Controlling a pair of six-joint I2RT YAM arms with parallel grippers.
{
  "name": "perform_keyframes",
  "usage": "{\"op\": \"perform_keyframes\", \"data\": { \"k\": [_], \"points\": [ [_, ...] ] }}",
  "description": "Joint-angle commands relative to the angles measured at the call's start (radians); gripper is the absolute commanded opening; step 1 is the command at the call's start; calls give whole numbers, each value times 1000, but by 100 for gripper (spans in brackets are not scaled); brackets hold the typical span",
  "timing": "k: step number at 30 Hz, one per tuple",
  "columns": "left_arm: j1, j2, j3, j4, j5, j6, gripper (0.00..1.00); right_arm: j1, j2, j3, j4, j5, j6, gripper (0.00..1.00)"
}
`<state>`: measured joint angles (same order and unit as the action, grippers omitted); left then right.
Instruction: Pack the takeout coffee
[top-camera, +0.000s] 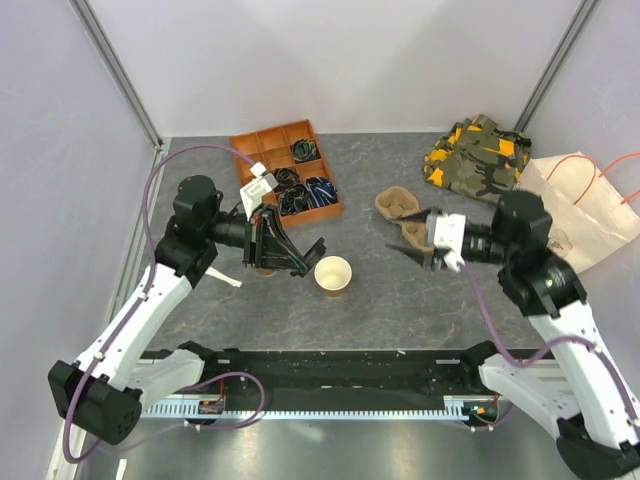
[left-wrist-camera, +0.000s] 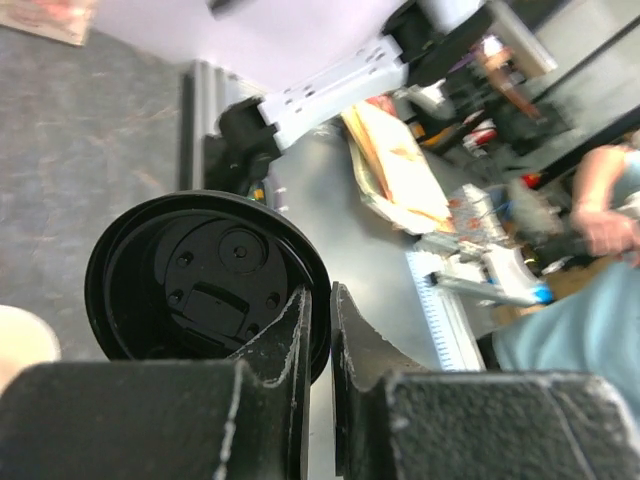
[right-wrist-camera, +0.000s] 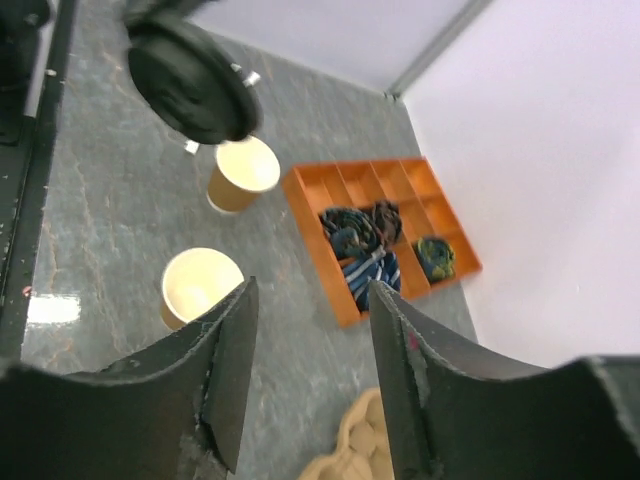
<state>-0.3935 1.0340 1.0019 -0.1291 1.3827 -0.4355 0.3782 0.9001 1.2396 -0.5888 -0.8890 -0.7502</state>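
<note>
Grey mottled stone is covering the desk (top-camera: 400, 320), and nothing on it is sitting packed yet. Seen from above, a paper bag (top-camera: 590, 205) is lying at three o'clock. A camouflage cloth (top-camera: 478, 155) is lying at one o'clock, and an orange divider tray (top-camera: 262, 145) holding dark bundles is sitting at eleven o'clock. The brown pulp carrier (top-camera: 397, 204) is resting just past the middle toward two o'clock, with no cup showing in it.

The drink to be packed is sitting in two parts. Two tan paper cups are standing upright without lids, their cream insides showing. The middle cup (top-camera: 333, 275) is standing toward seven o'clock of the desk's centre. The left cup (right-wrist-camera: 240, 178) is standing at nine o'clock of it, partly under the left hand (left-wrist-camera: 320, 300). That hand is clenching the rim of the black lid (left-wrist-camera: 200, 280) and holding it tilted in the air, its hollow underside facing the wrist camera. The lid is looking round, glossy and undamaged, with small moulded shapes inside. I am not able to tell for sure which cup it belongs on, though the left cup is looking likelier.

The right hand (right-wrist-camera: 312, 300) is hanging released near the carrier, jaws apart and gripping nothing.

By my judgement the job is sitting at an early stage. Capping a cup and then setting it into a carrier pocket are both remaining.
</note>
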Motion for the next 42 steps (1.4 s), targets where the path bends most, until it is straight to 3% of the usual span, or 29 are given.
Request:
{"op": "perform_keyframes", "data": {
  "k": [1,3,5,7,8,10,11,13,14,15,16,19,24,27,29,31,32,34,35,38,39,42],
  "points": [
    [-13,15,-72,454,58,-405,2,109,-157,-226,383,37,83,53],
    [-18,46,-117,619,46,-590,2,174,-181,-288,511,144,100,51],
    [-18,69,-140,852,17,-758,2,198,-164,-325,569,195,217,50],
    [-16,100,-148,1071,-11,-853,2,208,-85,-295,626,257,402,50],
    [-16,106,-131,1095,-37,-873,2,208,-52,-279,624,262,583,55],
    [-18,109,-102,1091,-50,-836,2,208,23,-255,627,257,780,58],
    [-15,103,-79,1030,-69,-804,2,208,40,-261,644,259,963,59],
    [-15,60,-51,872,-92,-604,2,206,60,-301,713,288,1131,59],
    [-16,42,-24,718,-118,-526,2,205,63,-310,725,327,1226,58],
    [-15,29,-11,662,-129,-388,2,199,68,-321,760,337,1385,57],
    [-13,18,-3,628,-145,-347,2,199,74,-351,805,326,1479,56],
    [1,-12,-22,666,-212,-357,2,195,89,-405,999,312,1754,54],
    [1,-28,-69,775,-304,-456,2,195,100,-397,1070,309,1842,49],
    [1,-19,-78,806,-304,-473,2,195,99,-364,1112,268,1765,51],
    [1,-8,-86,806,-266,-512,2,191,86,-310,1046,194,1482,62],
    [-2,9,-118,903,-237,-589,2,194,57,-223,801,197,1201,75],
    [-4,17,-131,934,-200,-668,2,192,43,-210,737,231,951,84],
    [-11,34,-158,957,-159,-710,2,192,-5,-212,620,272,745,90],
    [-16,34,-167,961,-121,-724,2,192,-19,-216,595,268,531,93],
    [-48,25,-201,942,-51,-723,2,192,-72,-226,495,198,303,93],
    [-63,23,-207,925,-36,-712,2,194,-81,-223,421,170,156,93],
    [-100,32,-218,873,33,-691,2,197,-99,-195,232,55,-53,93]
  ]
}}
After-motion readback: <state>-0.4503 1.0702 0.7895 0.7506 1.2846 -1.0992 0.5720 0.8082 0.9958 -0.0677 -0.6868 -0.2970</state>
